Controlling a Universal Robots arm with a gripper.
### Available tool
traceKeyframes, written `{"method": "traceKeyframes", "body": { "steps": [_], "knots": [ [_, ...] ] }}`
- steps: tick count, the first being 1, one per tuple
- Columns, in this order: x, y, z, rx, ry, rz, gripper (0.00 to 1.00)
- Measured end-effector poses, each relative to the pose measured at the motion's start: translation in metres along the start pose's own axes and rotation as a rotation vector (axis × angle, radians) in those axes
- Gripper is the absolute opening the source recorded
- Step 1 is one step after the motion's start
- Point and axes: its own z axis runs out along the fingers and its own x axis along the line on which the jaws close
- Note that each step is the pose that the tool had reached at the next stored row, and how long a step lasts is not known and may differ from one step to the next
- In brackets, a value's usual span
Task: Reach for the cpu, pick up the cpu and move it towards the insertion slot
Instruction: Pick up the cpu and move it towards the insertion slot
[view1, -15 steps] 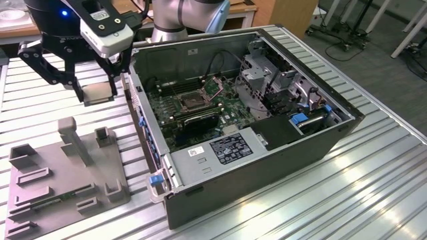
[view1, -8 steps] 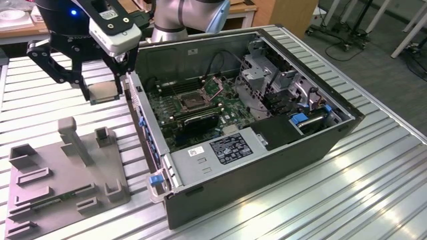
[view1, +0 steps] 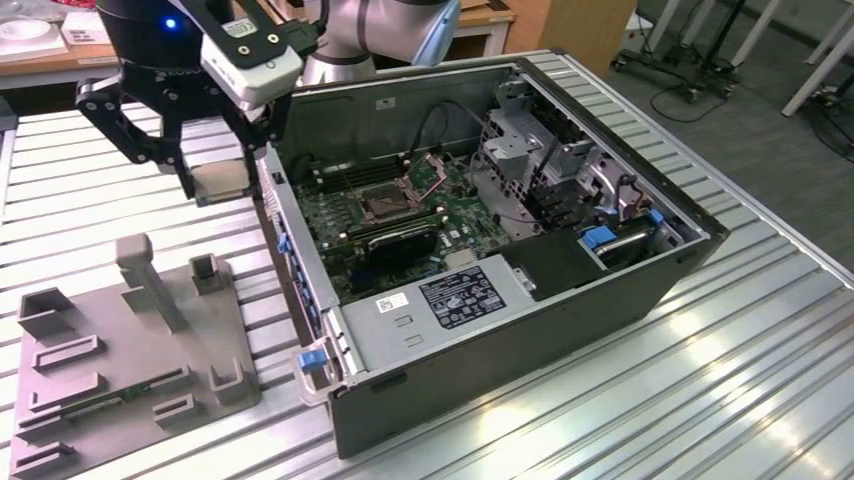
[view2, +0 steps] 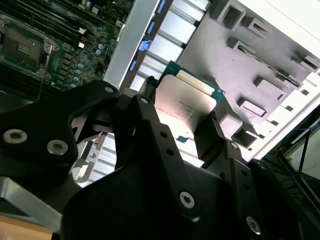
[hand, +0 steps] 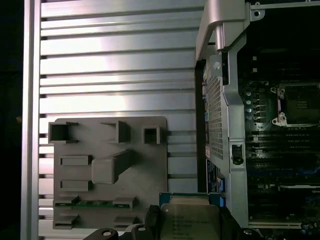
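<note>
The cpu (view1: 222, 180), a flat square chip with a silvery top and green rim, hangs in the air between the fingers of my gripper (view1: 218, 186), which is shut on it. It sits above the slatted table, just outside the open computer case's wall, on the exterior view's left. Both wrist views show the cpu (view2: 189, 100) (hand: 192, 216) pinched at its two edges by the black fingers (view2: 220, 135). The insertion slot (view1: 384, 204), a metal-framed socket with a dark centre, lies on the green board inside the case (view2: 20, 46) (hand: 298, 104), apart from the chip.
A gray plastic tray (view1: 127, 350) (hand: 155, 160) with upright posts and a green memory stick (hand: 92, 203) lies on the slatted metal table (view1: 694, 380), on the exterior view's left. The open computer case (view1: 534, 300) has raised walls, drive cages and cables around the board.
</note>
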Motion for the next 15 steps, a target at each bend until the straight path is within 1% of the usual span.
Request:
{"method": "traceKeyframes", "body": {
  "steps": [7,15],
  "knots": [
    [-0.0093,0.0003,0.0001,0.0000,0.0000,0.001,0.55],
    [-0.0175,0.0005,0.0003,0.0001,-0.0001,0.002,0.55]
  ]
}}
